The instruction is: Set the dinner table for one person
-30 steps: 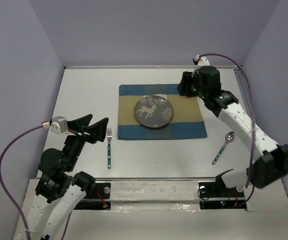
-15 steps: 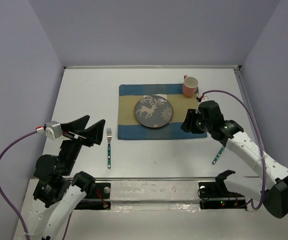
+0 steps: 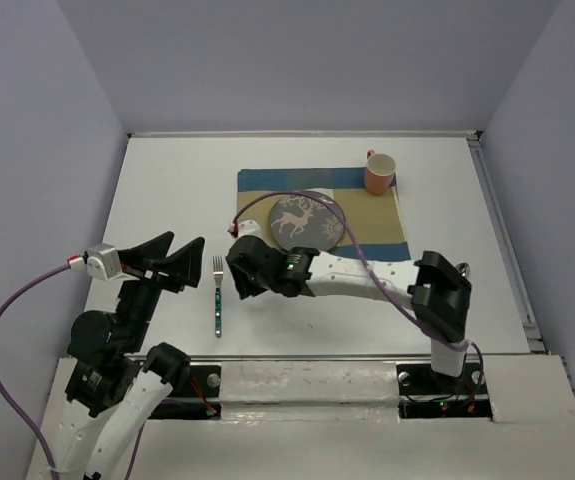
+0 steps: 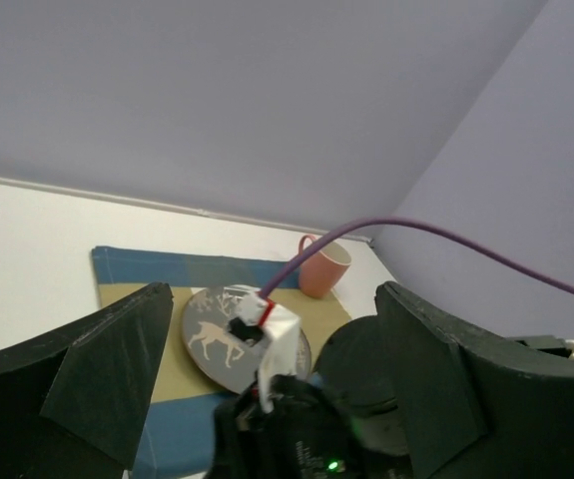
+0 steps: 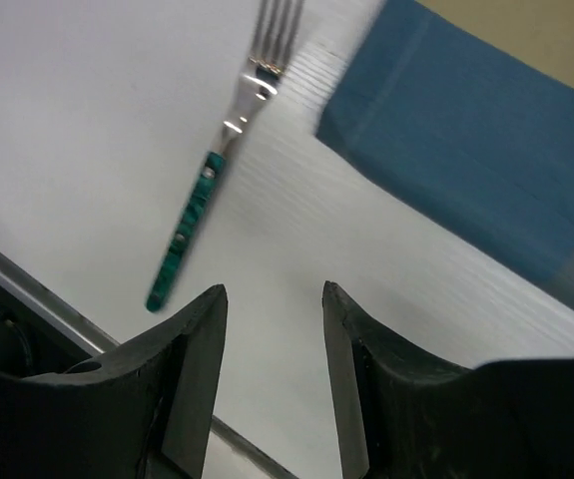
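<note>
Bright, even light with soft shadows; the right wrist view is motion-blurred, fork (image 5: 217,157) glinting.

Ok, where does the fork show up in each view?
Top external: the fork lies on the dinner table, lower left of centre, just left of the placemat.
Left wrist: not in it.
Right wrist: upper left, tines toward the top edge.
Shared landmark: the placemat, which is also in the left wrist and right wrist views.

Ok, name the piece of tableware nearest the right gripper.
The green-handled fork, lying on the bare dinner table left of the placemat, close beside the closing right gripper. The deer plate and the pink mug sit farther off.
</note>
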